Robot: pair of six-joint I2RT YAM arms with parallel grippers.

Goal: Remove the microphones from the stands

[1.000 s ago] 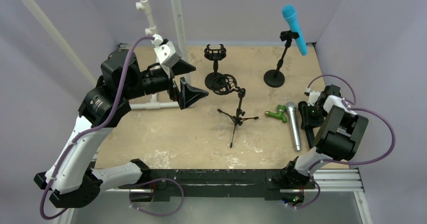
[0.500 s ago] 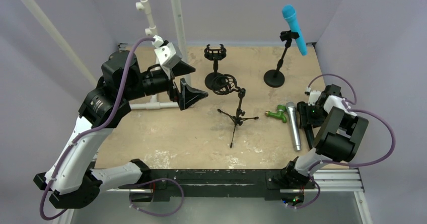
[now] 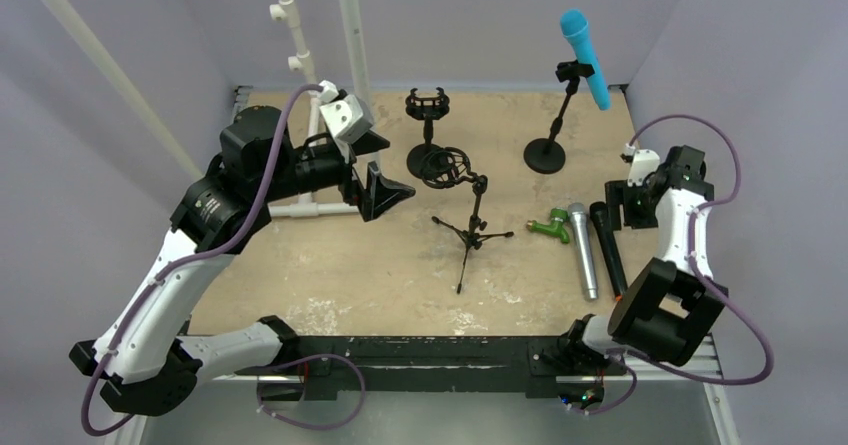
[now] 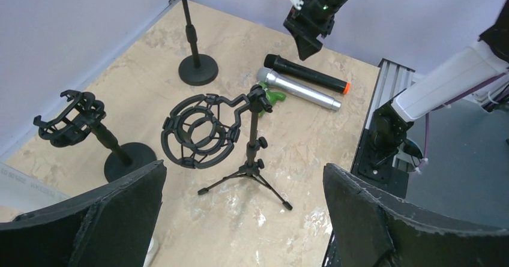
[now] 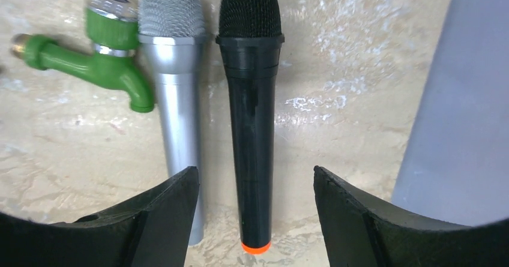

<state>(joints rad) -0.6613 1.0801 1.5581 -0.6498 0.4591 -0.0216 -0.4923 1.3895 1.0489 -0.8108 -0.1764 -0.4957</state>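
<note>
- Right gripper (image 3: 618, 213) has lifted off toward the far-right corner — the black mic (image 3: 607, 250) now lies uncovered.
- Left gripper (image 3: 385, 168) has barely moved.

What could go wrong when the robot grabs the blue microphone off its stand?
The blue microphone leans high up on a thin stand with a small round base, so a sideways pull might tip it over. The open right gripper hangs over the black microphone and silver microphone; moving off low could roll them. The open left gripper is well clear of the tripod stand.
</note>
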